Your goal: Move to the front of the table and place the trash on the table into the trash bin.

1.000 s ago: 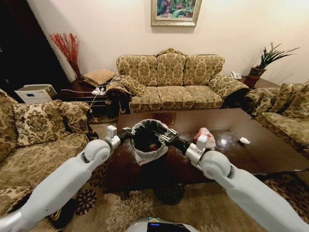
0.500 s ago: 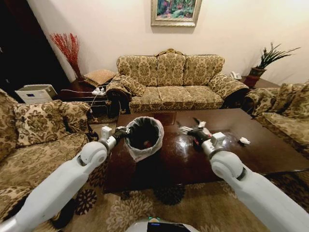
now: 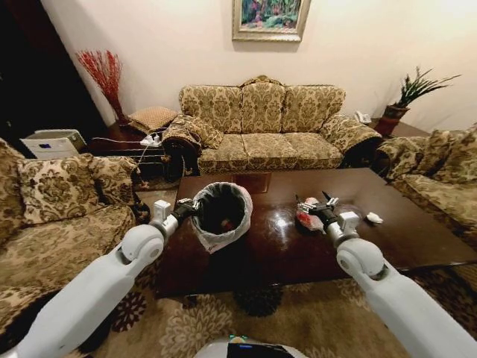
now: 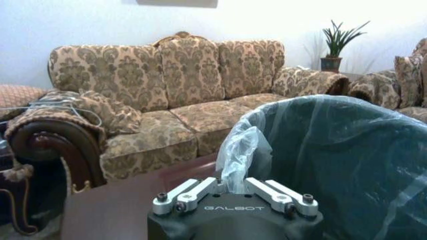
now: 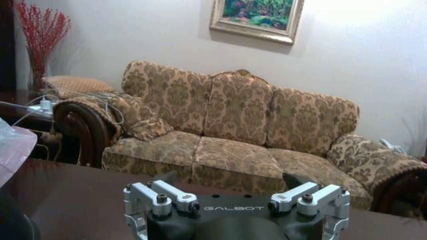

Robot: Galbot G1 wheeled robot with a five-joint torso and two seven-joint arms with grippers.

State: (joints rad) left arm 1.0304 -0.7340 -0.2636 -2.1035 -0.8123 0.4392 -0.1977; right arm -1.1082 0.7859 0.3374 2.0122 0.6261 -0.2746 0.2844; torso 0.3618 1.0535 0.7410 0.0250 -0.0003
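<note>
Fingers: left gripper [image 4: 233, 192] pinches trash bin [image 3: 221, 216] liner; right gripper [image 3: 317, 206] spread, empty, over pink-white bag bundle [image 3: 306, 221] beside bin — soft, light; gather folds.

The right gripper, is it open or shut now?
Open. In the right wrist view the right gripper has its fingers spread wide apart with nothing between them, above the table.

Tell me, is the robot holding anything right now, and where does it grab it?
Left tool pinches the trash bin by its liner's rim. Right tool is open, holding nothing.
</note>
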